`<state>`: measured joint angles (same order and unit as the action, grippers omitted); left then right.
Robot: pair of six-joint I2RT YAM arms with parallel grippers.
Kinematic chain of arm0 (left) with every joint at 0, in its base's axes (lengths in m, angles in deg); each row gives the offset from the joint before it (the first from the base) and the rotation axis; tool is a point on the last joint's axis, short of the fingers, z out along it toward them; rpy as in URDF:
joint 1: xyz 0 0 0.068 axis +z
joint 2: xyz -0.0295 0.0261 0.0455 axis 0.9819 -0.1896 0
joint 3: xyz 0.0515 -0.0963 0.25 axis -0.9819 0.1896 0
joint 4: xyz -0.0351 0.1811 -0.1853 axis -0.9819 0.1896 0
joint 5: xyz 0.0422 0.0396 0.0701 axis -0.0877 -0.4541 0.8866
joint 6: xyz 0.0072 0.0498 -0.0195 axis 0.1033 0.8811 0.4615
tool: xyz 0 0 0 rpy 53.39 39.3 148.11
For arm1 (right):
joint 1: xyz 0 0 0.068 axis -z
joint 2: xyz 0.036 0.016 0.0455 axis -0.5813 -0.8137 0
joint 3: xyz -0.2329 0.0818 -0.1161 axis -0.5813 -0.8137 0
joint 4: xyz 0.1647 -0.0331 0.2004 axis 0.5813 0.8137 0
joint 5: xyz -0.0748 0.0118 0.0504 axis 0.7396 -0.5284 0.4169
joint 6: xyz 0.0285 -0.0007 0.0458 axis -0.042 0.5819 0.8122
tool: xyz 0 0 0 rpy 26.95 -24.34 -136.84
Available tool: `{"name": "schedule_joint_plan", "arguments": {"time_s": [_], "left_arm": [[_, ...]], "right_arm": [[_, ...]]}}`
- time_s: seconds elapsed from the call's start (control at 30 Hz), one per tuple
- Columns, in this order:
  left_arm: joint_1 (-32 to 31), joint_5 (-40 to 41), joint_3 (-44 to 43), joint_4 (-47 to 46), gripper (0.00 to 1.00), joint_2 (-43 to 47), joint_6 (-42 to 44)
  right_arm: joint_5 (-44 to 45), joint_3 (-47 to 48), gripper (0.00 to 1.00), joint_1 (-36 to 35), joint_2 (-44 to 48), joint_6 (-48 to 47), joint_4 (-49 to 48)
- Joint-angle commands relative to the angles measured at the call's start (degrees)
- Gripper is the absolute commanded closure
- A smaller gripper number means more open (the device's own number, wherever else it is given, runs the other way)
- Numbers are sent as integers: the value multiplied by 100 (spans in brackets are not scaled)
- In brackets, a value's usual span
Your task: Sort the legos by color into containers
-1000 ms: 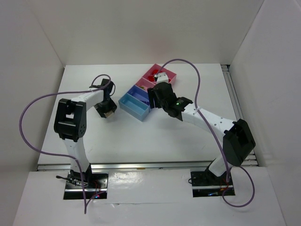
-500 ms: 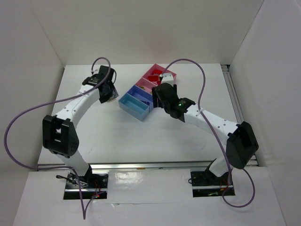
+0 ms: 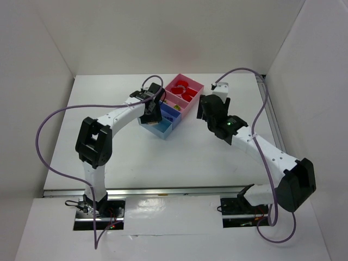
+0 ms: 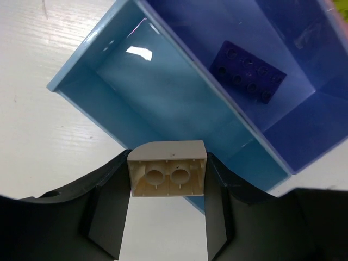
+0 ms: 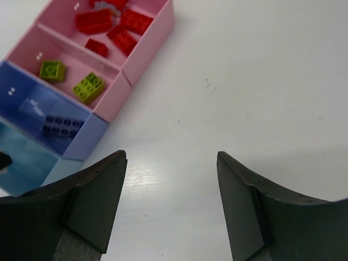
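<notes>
My left gripper (image 4: 167,179) is shut on a tan lego (image 4: 167,168) and holds it over the near edge of the light blue end tray (image 4: 157,81), which has nothing in it. In the top view the left gripper (image 3: 148,115) is at that end of the tray row (image 3: 163,130). The adjoining blue tray holds a dark purple-blue lego (image 4: 248,72). My right gripper (image 5: 171,163) is open and empty over bare table, right of the trays (image 3: 204,111). In the right wrist view, red legos (image 5: 128,24) lie in the far pink tray and two lime-green legos (image 5: 88,87) in the second pink tray.
White walls enclose the table on the left, back and right. A metal rail (image 3: 274,119) runs along the right edge. Purple cables (image 3: 54,117) loop above both arms.
My left arm has swung right from the table's left side to over the light blue end tray, carrying the tan lego. My right arm has pulled back right, away from the trays.
</notes>
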<state>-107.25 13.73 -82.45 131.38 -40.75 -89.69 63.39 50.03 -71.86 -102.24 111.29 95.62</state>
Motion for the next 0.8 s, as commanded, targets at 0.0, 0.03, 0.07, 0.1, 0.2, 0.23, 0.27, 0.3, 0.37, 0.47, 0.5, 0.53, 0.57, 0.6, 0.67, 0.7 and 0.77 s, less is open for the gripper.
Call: {"name": "schedule_joint_plan", "arguments": {"time_s": [0.0, 0.03, 0.07, 0.1, 0.2, 0.23, 0.27, 0.3, 0.37, 0.47, 0.5, 0.53, 0.57, 0.6, 0.67, 0.7, 0.77], "left_arm": [[-73, -141, -392, -95, 63, -84, 136], [-73, -141, -471, -95, 63, -172, 136], [-73, -141, -472, -95, 63, -172, 136], [-73, -141, -524, -95, 60, -233, 136], [-73, -141, -525, -95, 42, -287, 136], [-73, -141, -525, -95, 36, -287, 136], [-73, -141, -525, -95, 31, -287, 136], [-73, -141, -525, -95, 22, -287, 136], [-73, -141, -525, -43, 17, -287, 136], [-73, -141, -525, -42, 6, -208, 136], [-73, -141, -577, 19, 5, -129, 136], [-73, -202, -630, 89, 5, -68, 189], [-73, -203, -691, 177, 5, -15, 189], [-73, -203, -857, 247, 5, 151, 241], [-125, -89, -990, 370, 5, 398, 311], [-126, -36, -1051, 484, 5, 547, 373], [-126, 148, -1114, 546, 5, 1065, 469]], "right_arm": [[109, -45, 26, 212, 301, 118, 40], [108, -97, 26, 213, 301, 118, 40], [108, -98, 26, 282, 301, 118, 40], [56, -98, 26, 335, 354, 118, 40], [3, -98, 26, 336, 354, 118, 101], [3, -98, 26, 336, 354, 118, 102], [3, -98, 26, 336, 354, 118, 102], [3, -98, 26, 336, 354, 118, 102], [3, -98, 25, 336, 301, 170, 102], [3, -98, 16, 388, 301, 171, 154], [3, -98, 10, 388, 301, 240, 207], [55, -45, 4, 449, 301, 450, 294], [143, -45, 0, 546, 301, 635, 408], [300, -45, 0, 634, 249, 1115, 740], [302, -132, 0, 949, 249, 1505, 1014], [302, -194, 0, 1064, 249, 1794, 1198], [354, -300, 0, 1327, 301, 2050, 1366]]}}
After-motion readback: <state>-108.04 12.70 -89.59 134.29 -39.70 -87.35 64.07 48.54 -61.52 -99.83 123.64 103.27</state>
